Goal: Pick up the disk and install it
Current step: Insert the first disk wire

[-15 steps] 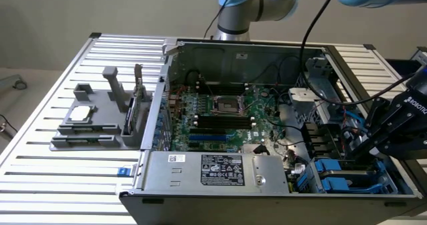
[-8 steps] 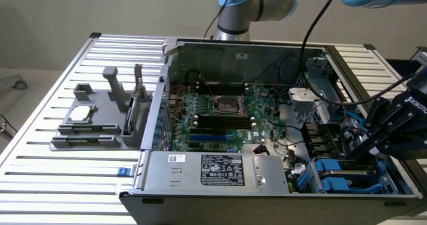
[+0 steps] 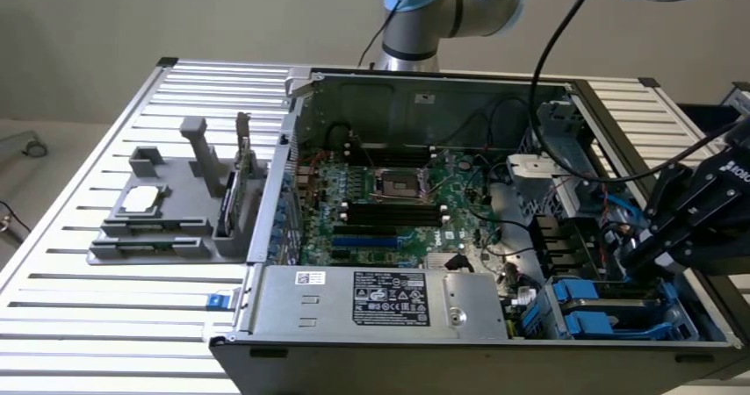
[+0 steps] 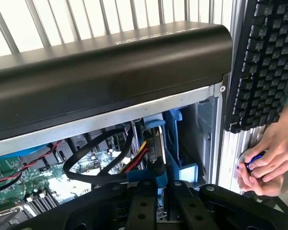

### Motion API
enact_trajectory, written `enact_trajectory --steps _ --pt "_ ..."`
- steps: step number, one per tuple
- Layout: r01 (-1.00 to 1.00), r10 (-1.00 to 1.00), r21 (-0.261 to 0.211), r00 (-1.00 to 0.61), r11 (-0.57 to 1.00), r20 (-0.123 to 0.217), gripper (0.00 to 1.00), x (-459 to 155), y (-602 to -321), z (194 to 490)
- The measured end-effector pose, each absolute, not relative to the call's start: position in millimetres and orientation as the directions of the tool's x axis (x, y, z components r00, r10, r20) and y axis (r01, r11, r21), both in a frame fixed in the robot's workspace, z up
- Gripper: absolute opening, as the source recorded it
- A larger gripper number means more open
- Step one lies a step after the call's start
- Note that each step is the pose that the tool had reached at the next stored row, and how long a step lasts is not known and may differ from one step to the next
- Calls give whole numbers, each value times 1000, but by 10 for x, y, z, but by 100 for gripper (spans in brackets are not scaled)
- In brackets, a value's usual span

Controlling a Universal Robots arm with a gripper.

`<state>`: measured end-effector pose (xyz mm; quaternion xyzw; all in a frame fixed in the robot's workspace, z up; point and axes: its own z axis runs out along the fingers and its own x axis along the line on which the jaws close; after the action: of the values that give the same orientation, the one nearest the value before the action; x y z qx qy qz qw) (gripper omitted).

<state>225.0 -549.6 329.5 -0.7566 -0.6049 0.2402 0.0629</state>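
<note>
— So, hovering over the drive bay in the open computer case [image 3: 410, 88], at its front corner on the exterior view's right?

— Yes: gripper [image 3: 656, 254] low above the blue carriers [image 3: 609, 312], seemingly to seat the disk [image 4: 156, 143] upright in its slot.

— Jaws clenched on it?

— Cannot tell; hidden by the black fingers.

— Anything else?

— A person's hands [image 4: 266, 160] beside a keyboard [image 4: 264, 62], holding something small.
</note>
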Motion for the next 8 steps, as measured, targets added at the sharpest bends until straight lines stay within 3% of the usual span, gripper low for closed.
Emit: enact_trajectory --steps 1,4,6,7,8 --pt "885 946 -386 153 -260 -287 18 2250 -5499 3298" --pt "885 946 -387 152 -260 -288 36 2251 -5506 3305" --pt "884 946 -387 152 -260 -288 36 2248 -5511 3310" --pt "884 946 -388 152 -260 -287 43 2245 -5518 3312" --pt "884 946 -388 152 -260 -287 43 2238 -5530 3316"
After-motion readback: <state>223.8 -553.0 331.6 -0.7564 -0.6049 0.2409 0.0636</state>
